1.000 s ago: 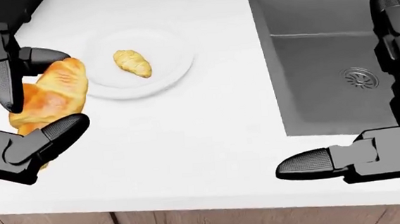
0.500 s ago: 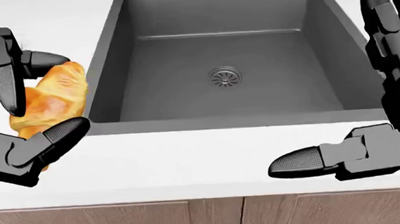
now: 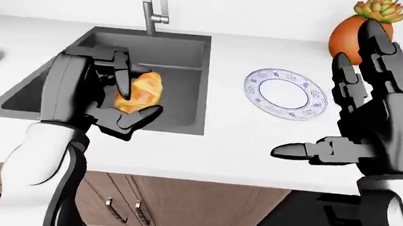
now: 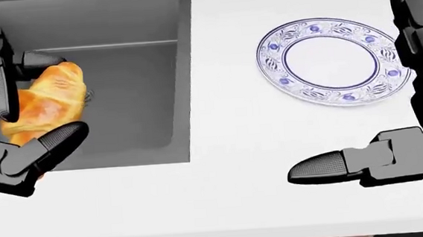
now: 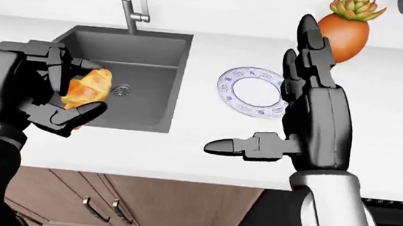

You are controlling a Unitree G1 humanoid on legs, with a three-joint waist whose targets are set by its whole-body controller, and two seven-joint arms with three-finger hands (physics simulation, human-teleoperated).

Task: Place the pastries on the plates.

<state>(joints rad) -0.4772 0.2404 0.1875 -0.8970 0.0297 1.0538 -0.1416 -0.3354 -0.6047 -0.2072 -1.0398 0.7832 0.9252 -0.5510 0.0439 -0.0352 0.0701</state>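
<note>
Here my left hand point(image 4: 17, 118) is clenched around the croissant point(image 4: 45, 105), holding it above the sink point(image 4: 133, 73). My right hand point(image 3: 365, 122) hangs released, fingers spread, beside the blue-patterned plate point(image 4: 334, 62), which sits bare on the white counter point(image 4: 224, 196). No readable writing shows on anything
</note>
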